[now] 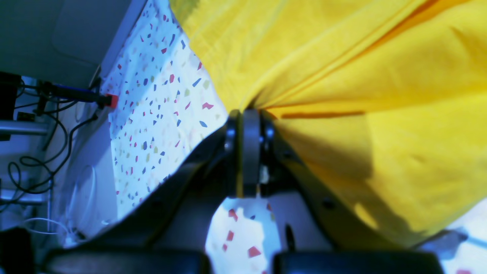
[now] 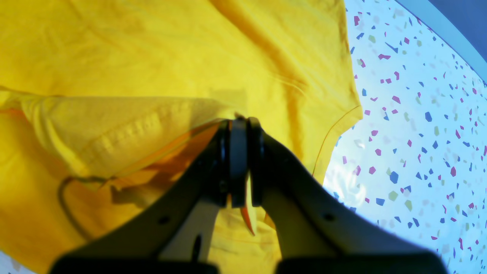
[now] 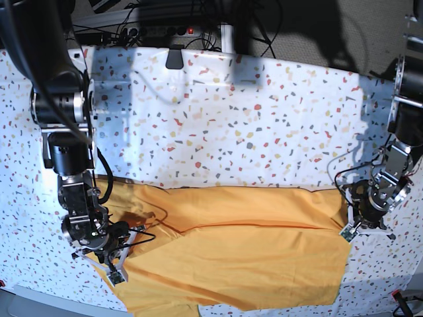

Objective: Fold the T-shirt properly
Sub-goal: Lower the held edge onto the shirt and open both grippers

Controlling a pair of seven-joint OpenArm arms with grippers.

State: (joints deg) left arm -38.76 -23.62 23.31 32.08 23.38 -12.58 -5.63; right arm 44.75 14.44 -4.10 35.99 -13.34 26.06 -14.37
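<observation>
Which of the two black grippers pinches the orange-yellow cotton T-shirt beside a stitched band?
The right gripper: a stitched band lies beside its shut jaws; the left gripper pinches only plain gathered T-shirt cloth.

left gripper [image 1: 246, 114] — jaws pressed together, pinching yellow cloth | right gripper [image 2: 239, 121] — jaws closed, cloth clamped | both arms low, well apart
</observation>
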